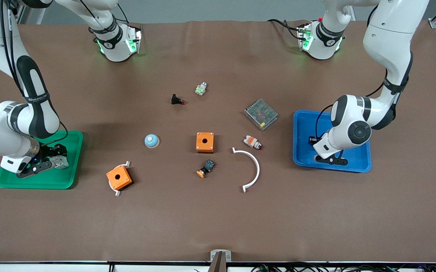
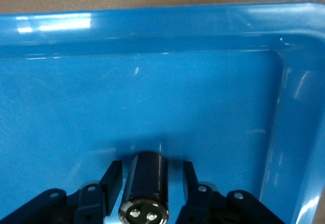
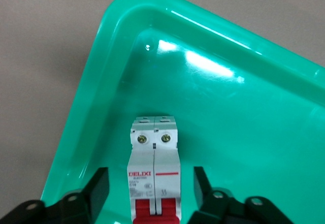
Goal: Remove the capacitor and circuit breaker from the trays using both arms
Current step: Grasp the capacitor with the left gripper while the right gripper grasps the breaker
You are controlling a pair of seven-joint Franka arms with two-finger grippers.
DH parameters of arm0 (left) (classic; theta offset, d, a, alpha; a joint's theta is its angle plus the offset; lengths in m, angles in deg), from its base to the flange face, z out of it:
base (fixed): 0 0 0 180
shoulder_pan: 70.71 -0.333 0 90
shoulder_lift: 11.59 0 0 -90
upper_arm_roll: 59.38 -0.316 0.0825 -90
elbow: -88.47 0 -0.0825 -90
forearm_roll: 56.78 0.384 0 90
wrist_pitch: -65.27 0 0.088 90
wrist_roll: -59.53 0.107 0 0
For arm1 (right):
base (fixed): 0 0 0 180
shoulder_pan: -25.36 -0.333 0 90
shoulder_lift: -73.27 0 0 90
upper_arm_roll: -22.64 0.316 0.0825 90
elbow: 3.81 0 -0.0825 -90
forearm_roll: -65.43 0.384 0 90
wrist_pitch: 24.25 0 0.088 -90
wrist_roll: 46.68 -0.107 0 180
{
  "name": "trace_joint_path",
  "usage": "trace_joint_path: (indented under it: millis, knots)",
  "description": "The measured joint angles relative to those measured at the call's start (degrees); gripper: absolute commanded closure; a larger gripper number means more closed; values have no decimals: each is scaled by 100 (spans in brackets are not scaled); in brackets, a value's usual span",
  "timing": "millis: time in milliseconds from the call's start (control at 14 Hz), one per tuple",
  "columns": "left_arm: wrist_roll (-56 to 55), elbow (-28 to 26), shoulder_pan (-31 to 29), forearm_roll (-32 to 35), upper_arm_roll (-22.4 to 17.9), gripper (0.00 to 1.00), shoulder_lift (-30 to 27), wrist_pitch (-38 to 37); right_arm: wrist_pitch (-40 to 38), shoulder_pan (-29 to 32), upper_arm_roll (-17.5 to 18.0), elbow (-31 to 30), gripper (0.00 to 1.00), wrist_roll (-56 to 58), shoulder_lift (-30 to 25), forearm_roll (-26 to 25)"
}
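Left pincer (image 2: 147,193): low in the blue tray (image 2: 152,36), fingers (image 2: 112,181) standing either side of the capacitor (image 2: 146,183) with a thin gap on each side; parted, nothing clamped yet.
Capacitor: standing upright on the floor of the blue tray, terminal end toward the wrist camera.
Right pincer (image 3: 152,193): down in the green tray (image 3: 101,51), fingers (image 3: 99,186) flanking the circuit breaker (image 3: 154,168) with clear space on both sides; parted, holding nothing.
Circuit breaker: resting flat on the green tray's floor, red levers toward the wrist camera, near one rounded corner.
Trays: green tray at the right arm's end of the counter (image 1: 218,219), blue tray at the left arm's end.
Done: both arms are lowered into their trays and lined up around their parts.
Left: by my reading, closing on each part, lifting, and carrying both out onto the counter; neither part has left its tray.
Other items: orange boxes (image 1: 204,142) and small parts lie mid-counter, untouched.
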Motion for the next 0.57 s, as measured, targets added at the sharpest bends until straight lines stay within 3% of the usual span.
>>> trace_joint_path:
  millis: [143,286,571]
  knots:
    - [0,7,-1,0,-5,90,-20,0,61,0,3,8,82,14,47,0]
    - [-28,76,-1,0,-5,99,-40,18,67,-1,7,22,96,23,62,1]
    - [-247,701,38,-1,35,100,-152,-304,-9,-26,39,105,97,23,60,1]
